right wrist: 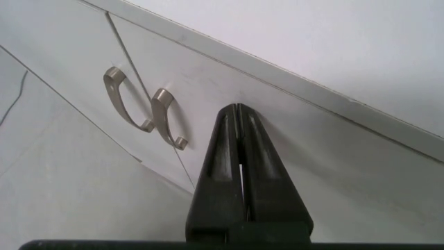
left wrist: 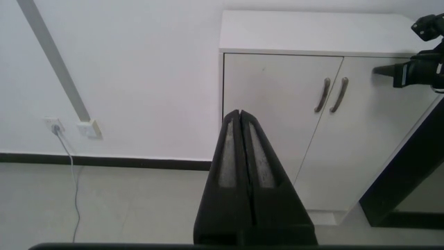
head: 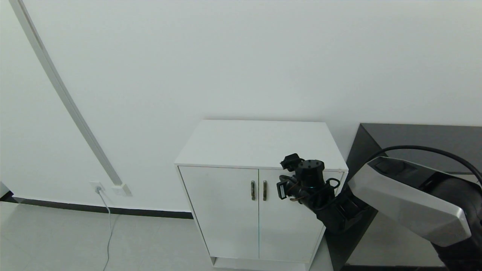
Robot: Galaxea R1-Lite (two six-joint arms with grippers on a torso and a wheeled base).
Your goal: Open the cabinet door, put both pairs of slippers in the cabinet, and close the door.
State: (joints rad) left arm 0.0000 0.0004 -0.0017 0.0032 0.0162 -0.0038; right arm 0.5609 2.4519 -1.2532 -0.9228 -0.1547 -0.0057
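Both of my grippers have their fingers pressed together with nothing between them.

My right gripper (head: 280, 190) is up in front of the white cabinet (head: 260, 143), level with the top part of the right door (head: 290, 229). It sits just beside the right handle (head: 264, 190), on the side away from the seam. In the right wrist view the closed tips (right wrist: 238, 114) point at the door panel right next to that handle (right wrist: 166, 118). The left handle (right wrist: 125, 97) is just past it, across the seam. I can't tell whether the tips touch the door. They are not on either handle.

My left gripper (left wrist: 239, 118) is held out over the floor (left wrist: 104, 201), well apart from the cabinet and facing its front. Its two pads (left wrist: 227, 156) are flat against each other.

The cabinet stands on the floor against the white wall (head: 241, 56). Both doors are shut and flush, left door (head: 222, 210) and right door. The two metal handles are upright, side by side at the middle seam, left handle (head: 253, 190) and right handle.

Just beside the cabinet, on my right, is a black piece of furniture (head: 414, 139). On my left the wall has a socket (head: 97, 186) low down, with a grey cable (head: 109, 226) hanging from it to the floor. A white strip (head: 64, 94) slants down the wall to a small box (head: 122, 189) next to the socket.
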